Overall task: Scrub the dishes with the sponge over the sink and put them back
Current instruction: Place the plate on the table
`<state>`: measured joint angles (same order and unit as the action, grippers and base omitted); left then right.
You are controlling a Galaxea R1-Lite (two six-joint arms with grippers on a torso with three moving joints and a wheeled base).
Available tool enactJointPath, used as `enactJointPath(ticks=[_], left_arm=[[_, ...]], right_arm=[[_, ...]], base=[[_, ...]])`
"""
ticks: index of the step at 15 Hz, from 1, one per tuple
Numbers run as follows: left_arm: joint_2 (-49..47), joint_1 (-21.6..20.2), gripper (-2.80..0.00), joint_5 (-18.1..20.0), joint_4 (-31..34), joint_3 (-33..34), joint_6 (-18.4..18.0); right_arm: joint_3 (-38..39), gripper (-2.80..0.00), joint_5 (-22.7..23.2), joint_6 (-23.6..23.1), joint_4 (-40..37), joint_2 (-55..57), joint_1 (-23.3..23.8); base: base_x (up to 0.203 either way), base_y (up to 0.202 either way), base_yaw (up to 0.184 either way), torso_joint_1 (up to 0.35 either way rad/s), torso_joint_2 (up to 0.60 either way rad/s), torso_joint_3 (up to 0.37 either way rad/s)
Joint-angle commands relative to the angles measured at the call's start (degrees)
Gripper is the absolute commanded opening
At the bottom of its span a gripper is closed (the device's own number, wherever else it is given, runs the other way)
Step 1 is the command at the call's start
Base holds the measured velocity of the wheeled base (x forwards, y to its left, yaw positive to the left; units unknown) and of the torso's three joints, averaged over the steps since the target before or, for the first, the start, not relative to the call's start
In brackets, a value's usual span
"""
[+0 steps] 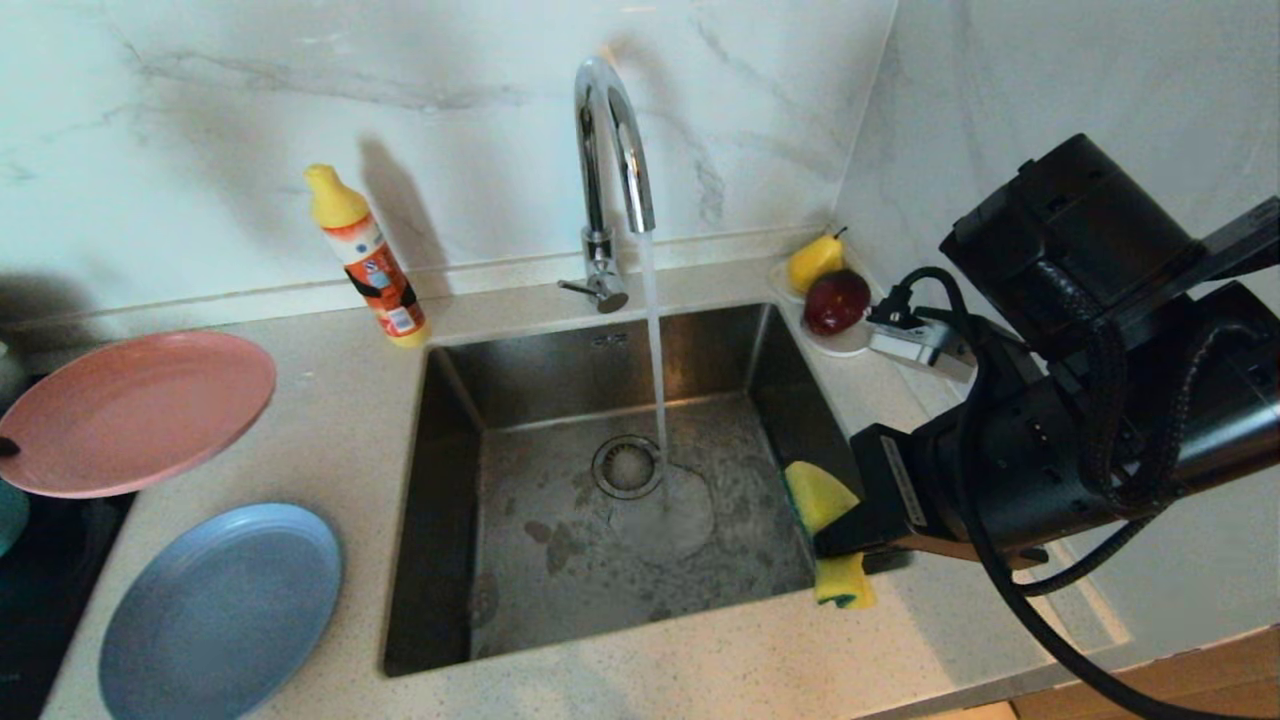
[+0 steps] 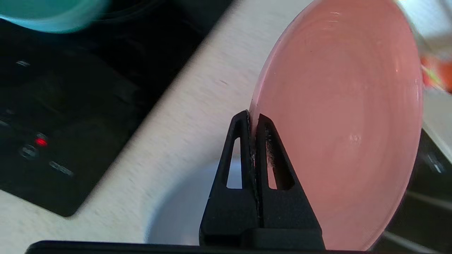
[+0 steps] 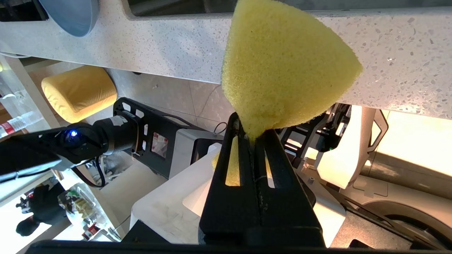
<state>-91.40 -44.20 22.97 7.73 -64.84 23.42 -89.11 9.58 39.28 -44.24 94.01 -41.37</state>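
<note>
Two grippers are working at once here, and you are watching each one clamp something. Your left gripper [image 2: 251, 118] is pinching the rim of the pink plate [image 1: 130, 410], fingers pressed flat against both faces of the edge; in the head view only a dark fingertip is showing at the far left margin, with the plate tilting off the counter [image 1: 340, 440] to the left of the sink [image 1: 610, 490]. Your right gripper [image 3: 251, 135] is squeezing the sponge [image 1: 825, 520] near its middle, so the yellow foam is bulging out past the fingertips, and it is hanging at the right rim of the basin, partly over the steel and partly over the counter edge.

What the coming move is turning on is setting the pink plate down at the left, away from the basin: the plate is sitting well to the left of the sponge, with the whole sink and the running stream from the tap [image 1: 615, 150] lying between them. The plate's face is looking up and toward the basin, its flat plane tilting rather than lying level, so I judge you are needing to set it down at the left, away from the sink, and let go. The left arm is the one with the plate to put down; the right is holding still at the basin.

The blue plate [image 1: 225, 610] is lying flat on the counter nearer you, untouched, and a teal bowl [image 2: 49, 14] is showing beside the dark hob [image 2: 70, 106].
</note>
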Motion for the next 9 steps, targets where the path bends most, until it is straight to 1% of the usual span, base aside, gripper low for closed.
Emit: enactJointPath(ticks=[1, 3, 6, 9], left_arm=[[-6.44, -2.17, -2.8, 0.28, -2.2, -1.06, 0.29], [-9.41, -3.3, -2.8, 0.35, -4.37, -2.28, 0.76], [-13.93, -4.77, -2.8, 1.06, -4.72, -5.09, 0.78], [-18.6, -5.27, -2.8, 1.82, -4.78, -8.08, 0.71]], right_arm=[[0.08, -2.8, 0.09, 0.27, -0.23, 0.29, -0.02], [0.08, -2.8, 0.09, 0.27, -0.23, 0.38, -0.02], [0.08, -2.8, 0.09, 0.2, -0.23, 0.47, -0.11], [0.64, -2.8, 0.18, 0.18, -0.23, 0.12, -0.11]], base=[[0.0, 0.0, 0.0, 0.0, 0.0, 0.0], [0.0, 0.0, 0.0, 0.0, 0.0, 0.0], [0.0, 0.0, 0.0, 0.0, 0.0, 0.0], [0.0, 0.0, 0.0, 0.0, 0.0, 0.0]])
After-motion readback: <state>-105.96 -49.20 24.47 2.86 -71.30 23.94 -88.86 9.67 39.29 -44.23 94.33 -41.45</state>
